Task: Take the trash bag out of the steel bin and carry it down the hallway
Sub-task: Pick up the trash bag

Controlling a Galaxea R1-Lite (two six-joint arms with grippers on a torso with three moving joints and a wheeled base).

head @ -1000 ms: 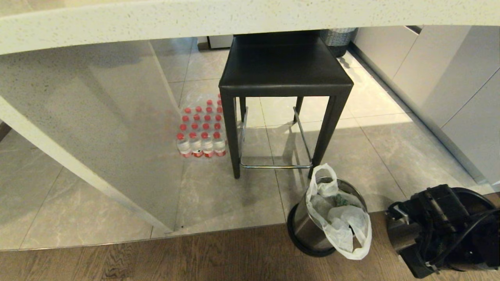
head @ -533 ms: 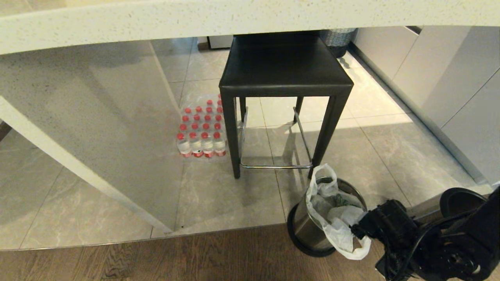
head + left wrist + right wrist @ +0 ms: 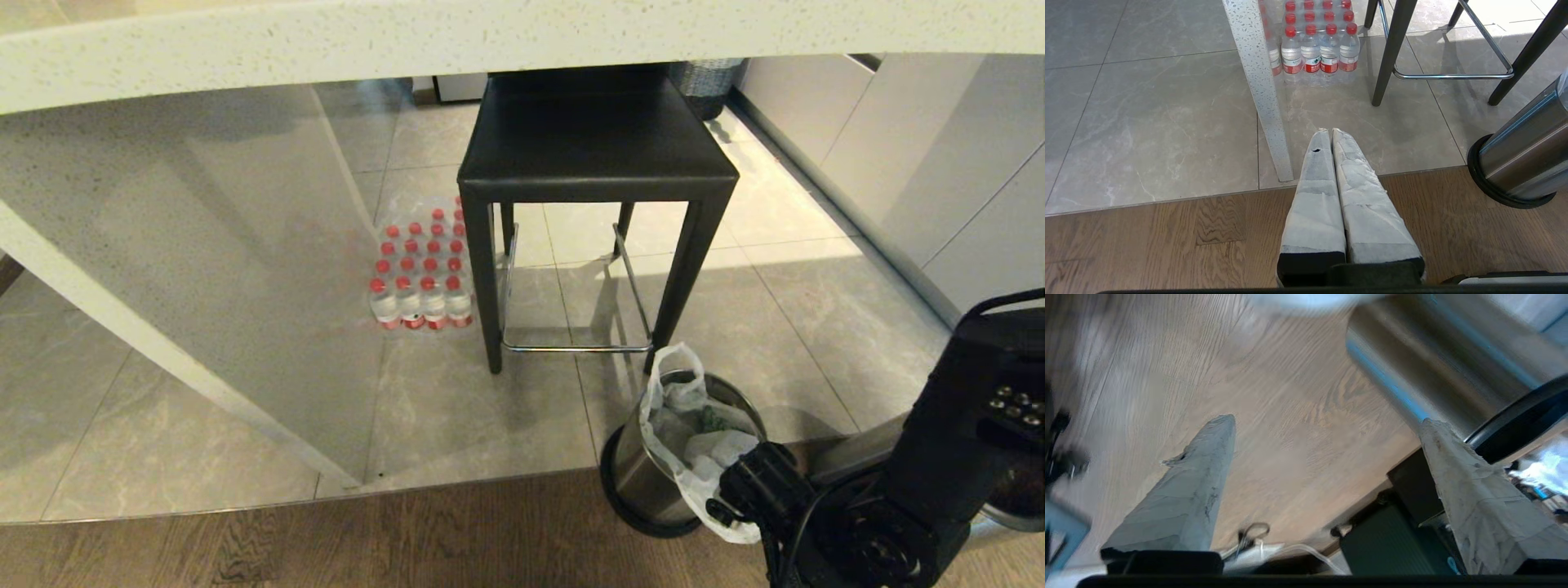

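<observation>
The steel bin, shiny with a black base ring, stands where the tiles meet the wood floor. The whitish trash bag lines it, one handle loop standing up and a flap hanging over the near rim. My right gripper is low beside the bin's near right side, in front of that flap and hiding part of it. In the right wrist view the right gripper is open and empty, with a second steel bin just past one fingertip. My left gripper is shut and empty over the wood floor, left of the steel bin. The hallway is out of view.
A black stool stands just behind the bin, under the white stone counter. A pack of red-capped water bottles sits beside the counter's side panel. Pale cabinets run along the right, and a woven basket is at the back.
My right arm has swung left from the lower right corner to the bin, now covering the hanging part of the bag. Bin, bag and stool have not moved.
</observation>
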